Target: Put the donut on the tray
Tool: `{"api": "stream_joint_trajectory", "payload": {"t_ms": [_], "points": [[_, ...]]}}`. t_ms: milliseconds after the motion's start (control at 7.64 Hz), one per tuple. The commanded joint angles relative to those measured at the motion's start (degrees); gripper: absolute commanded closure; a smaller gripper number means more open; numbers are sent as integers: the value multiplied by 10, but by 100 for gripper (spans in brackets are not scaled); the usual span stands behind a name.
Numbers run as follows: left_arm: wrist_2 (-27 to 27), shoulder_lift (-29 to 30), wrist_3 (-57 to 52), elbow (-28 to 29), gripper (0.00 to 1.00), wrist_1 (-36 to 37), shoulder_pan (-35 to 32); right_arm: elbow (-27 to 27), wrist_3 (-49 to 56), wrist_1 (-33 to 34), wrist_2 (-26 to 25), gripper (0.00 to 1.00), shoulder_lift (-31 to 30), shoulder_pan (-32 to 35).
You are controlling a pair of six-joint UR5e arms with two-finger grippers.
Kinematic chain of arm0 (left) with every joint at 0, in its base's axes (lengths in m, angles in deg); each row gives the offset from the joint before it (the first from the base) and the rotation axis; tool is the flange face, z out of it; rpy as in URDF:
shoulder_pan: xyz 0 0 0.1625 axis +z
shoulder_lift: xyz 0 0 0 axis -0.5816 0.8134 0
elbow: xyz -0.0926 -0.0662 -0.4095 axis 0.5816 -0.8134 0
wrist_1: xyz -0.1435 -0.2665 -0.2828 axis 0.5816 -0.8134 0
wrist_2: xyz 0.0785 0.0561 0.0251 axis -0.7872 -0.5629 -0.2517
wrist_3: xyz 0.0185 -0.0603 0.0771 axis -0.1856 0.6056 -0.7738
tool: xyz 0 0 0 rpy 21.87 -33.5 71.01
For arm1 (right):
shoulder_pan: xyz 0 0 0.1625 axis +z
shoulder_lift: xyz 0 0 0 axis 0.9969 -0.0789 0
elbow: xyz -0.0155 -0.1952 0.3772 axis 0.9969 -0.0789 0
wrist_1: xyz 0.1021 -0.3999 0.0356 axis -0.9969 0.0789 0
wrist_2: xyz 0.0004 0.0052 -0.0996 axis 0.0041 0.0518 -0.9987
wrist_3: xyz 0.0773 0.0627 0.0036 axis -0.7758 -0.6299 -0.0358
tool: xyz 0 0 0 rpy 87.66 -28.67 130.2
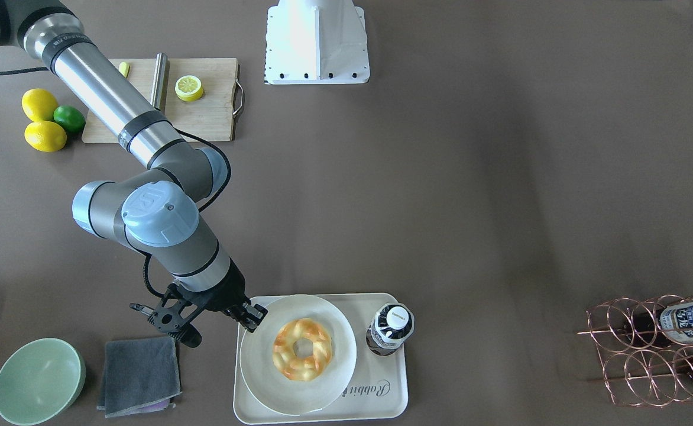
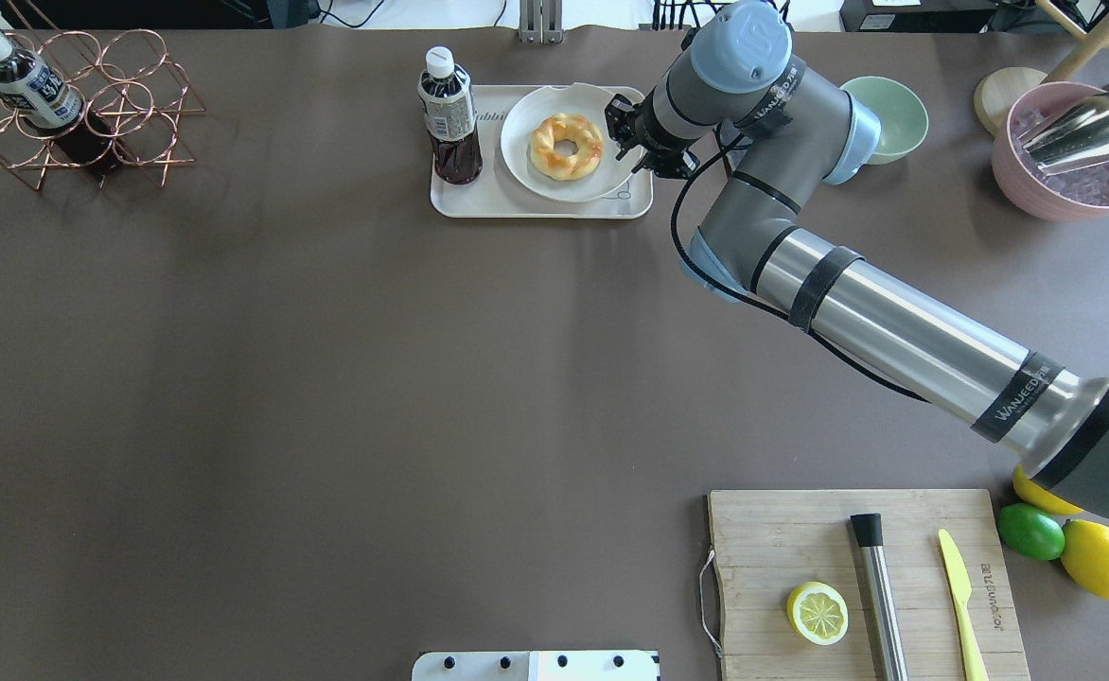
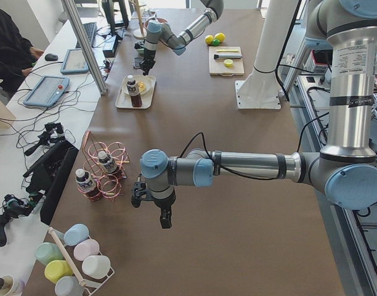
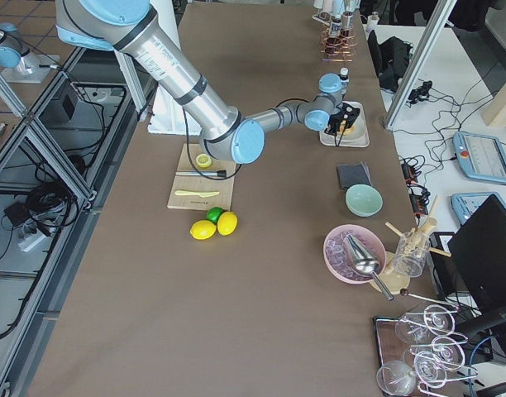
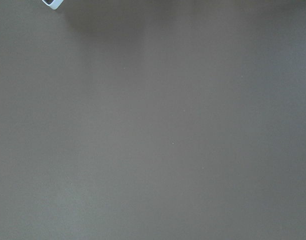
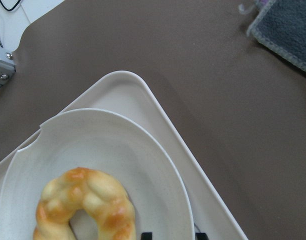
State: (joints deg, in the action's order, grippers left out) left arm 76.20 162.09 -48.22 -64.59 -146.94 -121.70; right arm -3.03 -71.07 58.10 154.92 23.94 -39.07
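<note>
right gripper (image 1: 253, 315) first, it's right under its wrist cam: two dark fingertips (image 6: 146, 235) at the bottom edge of that view, spread apart, pinching nothing. The plate (image 1: 258, 355) rim runs down between them. Can't tell if either finger touches it. The gripper hangs over the corner of the tray (image 1: 382, 402) on the grey cloth (image 1: 139, 373) side.

donut (image 1: 303, 349) lies flat in the middle of the plate, clear of the fingers. The plate sits on the tray, fills most of that half and covers the start of the "Rabbit" script. There's a small notch in the plate rim. A bottle (image 1: 390, 328) stands upright on the tray, just beside the plate, on the side away from the gripper.

Off the tray: the cloth just beside it, then a green bowl (image 1: 36, 381). Well apart, a cutting board (image 1: 204, 118) with a lemon half (image 1: 188, 87).

left gripper (image 3: 166, 221) is over bare table near the wire rack (image 3: 108, 169), far from the tray. It's only seen from the side, so can't tell if it's spread or closed.
</note>
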Motion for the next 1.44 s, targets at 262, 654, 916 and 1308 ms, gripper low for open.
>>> {"api": "stream_joint_trajectory", "payload": {"t_ms": [262,654,916,1308], "points": [[0,-1,0,-1,2,0,0,47,0,1,-4,1,-7,-2],[0,-2,0,-1,2,0,-1,193,7,24,44,1,-76,26],[0,-4,0,-1,2,0,-1,312,35,86,69,0,-150,55],[1,-6,-1,-4,2,-1,-1,527,251,316,69,0,-317,83]]}}
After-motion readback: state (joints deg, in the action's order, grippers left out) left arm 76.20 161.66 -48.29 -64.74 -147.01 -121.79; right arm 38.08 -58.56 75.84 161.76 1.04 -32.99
